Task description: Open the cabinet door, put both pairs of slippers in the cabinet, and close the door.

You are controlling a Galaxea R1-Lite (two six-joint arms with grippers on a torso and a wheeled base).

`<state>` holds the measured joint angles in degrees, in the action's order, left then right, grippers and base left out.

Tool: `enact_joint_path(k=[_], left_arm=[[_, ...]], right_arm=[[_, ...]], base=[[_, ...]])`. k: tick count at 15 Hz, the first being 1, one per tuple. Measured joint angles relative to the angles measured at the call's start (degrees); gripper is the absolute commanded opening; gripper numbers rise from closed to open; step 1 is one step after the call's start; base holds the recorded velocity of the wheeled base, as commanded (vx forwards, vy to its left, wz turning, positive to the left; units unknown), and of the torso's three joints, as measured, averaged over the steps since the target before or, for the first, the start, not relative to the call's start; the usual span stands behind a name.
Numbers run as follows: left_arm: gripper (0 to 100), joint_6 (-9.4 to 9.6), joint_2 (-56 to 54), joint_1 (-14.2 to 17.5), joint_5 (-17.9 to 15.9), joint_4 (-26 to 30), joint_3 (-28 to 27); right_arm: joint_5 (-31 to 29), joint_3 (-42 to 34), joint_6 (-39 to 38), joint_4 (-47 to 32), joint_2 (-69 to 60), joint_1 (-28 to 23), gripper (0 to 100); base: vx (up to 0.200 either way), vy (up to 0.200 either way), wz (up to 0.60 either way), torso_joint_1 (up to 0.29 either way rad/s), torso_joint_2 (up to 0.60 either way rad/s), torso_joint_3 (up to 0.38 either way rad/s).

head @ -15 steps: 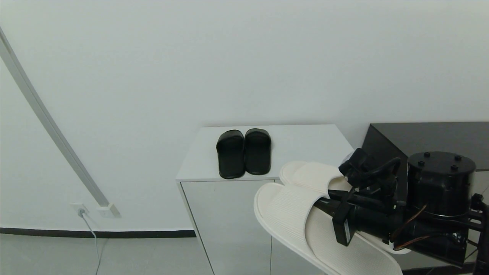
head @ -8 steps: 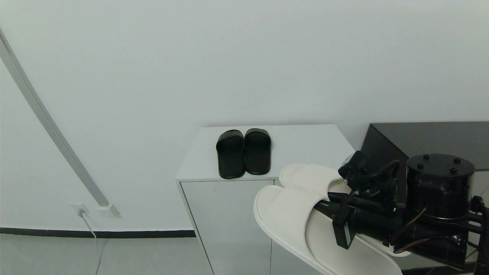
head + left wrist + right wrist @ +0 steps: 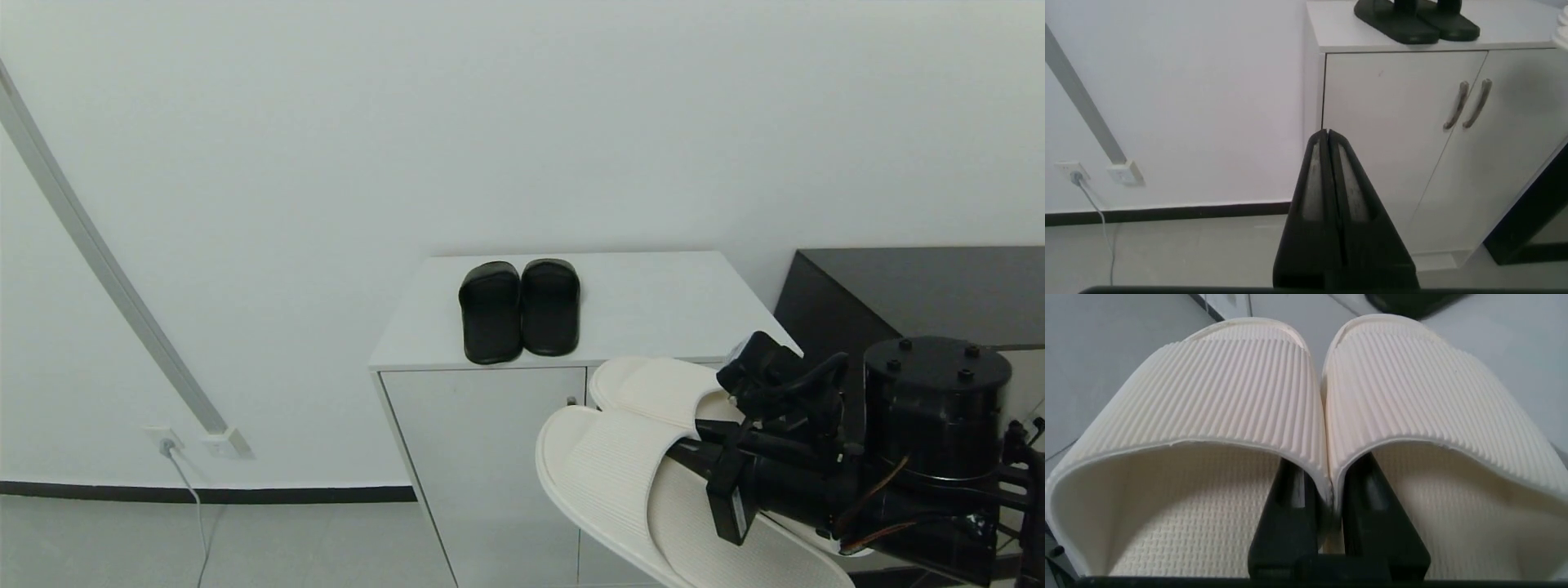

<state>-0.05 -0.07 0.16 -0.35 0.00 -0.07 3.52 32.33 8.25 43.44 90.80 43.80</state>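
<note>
A pair of black slippers (image 3: 518,310) stands side by side on top of the white cabinet (image 3: 653,302), also seen in the left wrist view as black slippers (image 3: 1417,12). Both cabinet doors (image 3: 1388,147) are shut, their two handles (image 3: 1456,104) meeting at the middle. My right gripper (image 3: 694,433) is shut on the pair of white slippers (image 3: 620,465), held in the air in front of the cabinet's right door. Its fingers (image 3: 1290,498) reach into the white slippers (image 3: 1241,400) and pinch their inner sides together. My left gripper (image 3: 1327,135) is shut with nothing in it, low and to the cabinet's left.
A black piece of furniture (image 3: 922,286) stands right against the cabinet's right side. A grey conduit (image 3: 98,253) slants down the wall to a socket (image 3: 163,445) with a cable. Open floor (image 3: 204,547) lies left of the cabinet.
The head view has shifted, so the cabinet sits a little higher in the picture and more of its front shows. My right gripper still holds the white slippers in about the same place.
</note>
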Motion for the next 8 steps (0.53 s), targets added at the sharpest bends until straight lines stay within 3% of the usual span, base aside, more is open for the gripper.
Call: enact_joint_path(k=[8], left_arm=[[0, -0.13, 0.0, 0.0, 0.1, 0.0, 0.0]], right_arm=[[-0.1, -0.3, 0.1, 0.0, 0.5, 0.2, 0]], base=[[0.000, 0.000, 0.00, -0.217, 0.54, 0.312]])
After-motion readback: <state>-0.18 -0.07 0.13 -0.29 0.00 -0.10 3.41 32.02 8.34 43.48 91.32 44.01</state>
